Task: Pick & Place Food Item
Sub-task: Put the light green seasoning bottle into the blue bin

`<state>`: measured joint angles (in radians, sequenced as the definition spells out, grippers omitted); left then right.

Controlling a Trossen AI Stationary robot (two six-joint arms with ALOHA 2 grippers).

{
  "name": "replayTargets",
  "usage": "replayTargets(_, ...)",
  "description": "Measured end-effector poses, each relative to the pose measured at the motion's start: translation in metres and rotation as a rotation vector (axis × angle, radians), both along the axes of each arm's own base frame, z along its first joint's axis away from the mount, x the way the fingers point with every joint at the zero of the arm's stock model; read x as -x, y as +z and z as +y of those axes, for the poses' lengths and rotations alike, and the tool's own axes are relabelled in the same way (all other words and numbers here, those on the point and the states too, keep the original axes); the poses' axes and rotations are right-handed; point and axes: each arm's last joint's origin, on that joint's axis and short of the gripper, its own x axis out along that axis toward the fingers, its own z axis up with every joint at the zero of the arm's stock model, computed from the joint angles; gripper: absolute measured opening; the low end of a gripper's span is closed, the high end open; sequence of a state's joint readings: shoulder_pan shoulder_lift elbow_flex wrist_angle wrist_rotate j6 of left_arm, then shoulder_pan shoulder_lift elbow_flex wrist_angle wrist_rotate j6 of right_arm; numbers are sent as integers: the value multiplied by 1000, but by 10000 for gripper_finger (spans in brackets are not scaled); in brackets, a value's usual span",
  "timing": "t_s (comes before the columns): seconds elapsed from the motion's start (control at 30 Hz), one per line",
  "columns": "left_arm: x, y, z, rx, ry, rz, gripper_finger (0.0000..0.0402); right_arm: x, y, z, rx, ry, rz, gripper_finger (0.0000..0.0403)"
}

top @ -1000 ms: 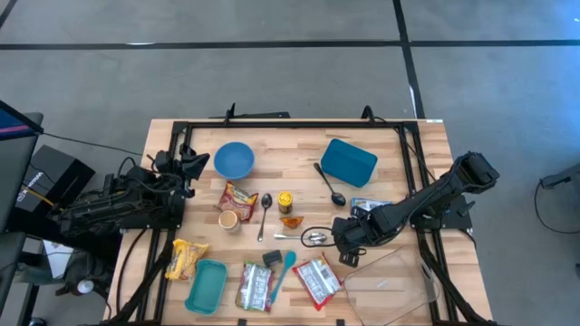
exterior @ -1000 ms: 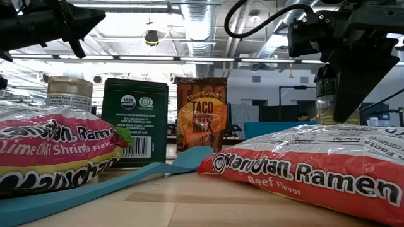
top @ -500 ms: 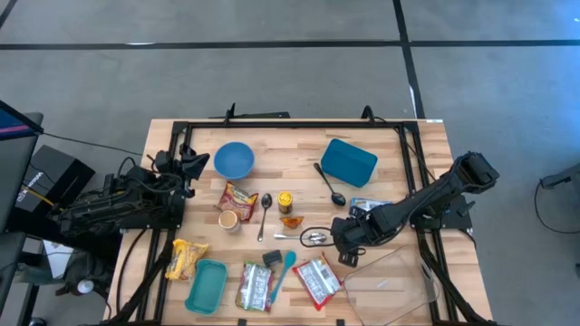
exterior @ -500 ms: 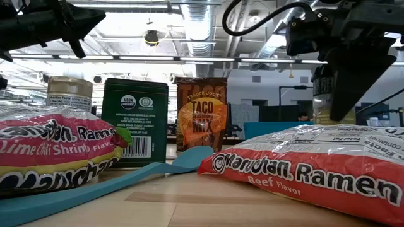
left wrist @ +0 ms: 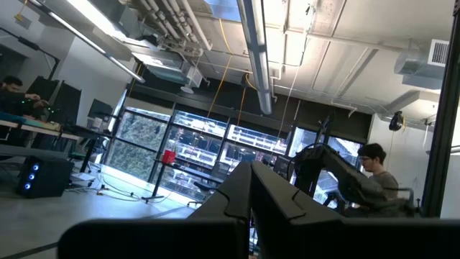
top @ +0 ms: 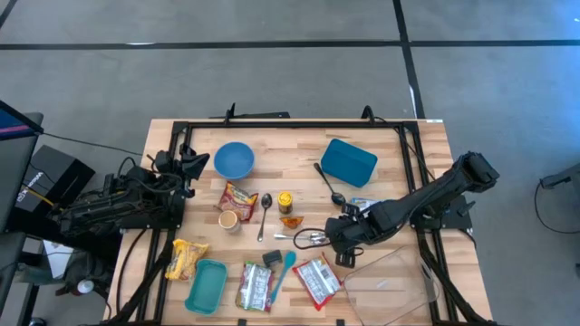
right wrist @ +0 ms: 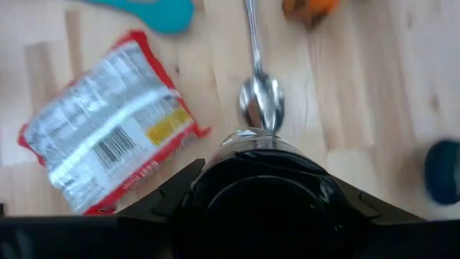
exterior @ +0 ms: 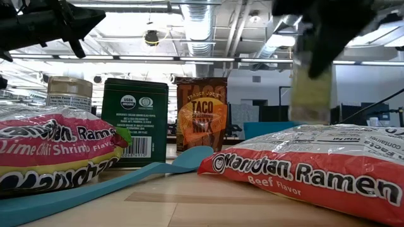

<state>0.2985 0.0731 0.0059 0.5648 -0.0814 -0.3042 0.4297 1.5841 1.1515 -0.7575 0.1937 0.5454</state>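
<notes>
Between the right gripper's jaws sits a clear glass jar with a black lid, pinched at its sides and lifted above the wooden worktop, over a metal spoon. Rigid, slick and breakable, it probably wants a firm mid-body hold. That arm reaches in low from the right; the left gripper, jaws pressed together, waits far left.

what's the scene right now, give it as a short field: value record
right gripper: over the table's middle right, shut on a black-lidded jar, raised above the table
below the jar: a metal spoon on the wood
nearby: red ramen packet, teal spatula
left gripper: shut, parked at the table's left edge, holding nothing
far side of table: blue bowl, blue tray
</notes>
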Motion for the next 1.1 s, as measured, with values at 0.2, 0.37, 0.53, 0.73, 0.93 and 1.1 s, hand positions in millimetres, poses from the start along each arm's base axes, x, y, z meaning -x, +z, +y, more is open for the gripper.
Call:
replayTargets(0.2,0,0,0,0,0,-1,2,-8,29,1,104,65,-74,191)
replayTargets(0.37,0,0,0,0,0,0,2,-9,49,-3,247,83,-92,193)
replayTargets(0.53,0,0,0,0,0,0,2,-14,63,-15,351,71,-111,190)
replayTargets(0.73,0,0,0,0,0,-1,2,-25,69,-45,396,35,-99,190)
replayTargets(0.93,0,0,0,-1,0,-1,2,-29,68,-85,424,-44,-24,190)
replayTargets(1.1,0,0,0,0,0,-1,2,-27,66,-119,429,-131,48,190)
